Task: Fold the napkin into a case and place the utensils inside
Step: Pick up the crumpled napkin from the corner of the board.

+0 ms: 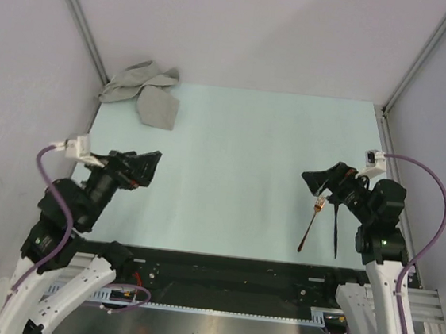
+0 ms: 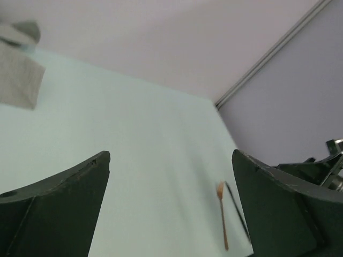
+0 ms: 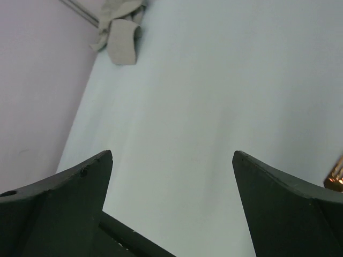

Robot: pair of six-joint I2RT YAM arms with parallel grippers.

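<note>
The napkin (image 1: 143,95) lies crumpled in the far-left corner of the bench (image 1: 232,152), one flap folded over toward you, not yet formed into a case. Your left jaws hang above the near-left part of the bench, spread wide with nothing between the fingers (image 2: 59,203). They are well apart from the cloth. The copper fork (image 1: 310,222) and the thin black piece (image 1: 336,227) lie side by side near the right near corner. The fork is on the left, and the two are closer at their far ends than at their near ends. Your right jaws sit just beyond those far ends, also wide and empty. In the right wrist view only a copper tip shows at the frame's right edge.
</note>
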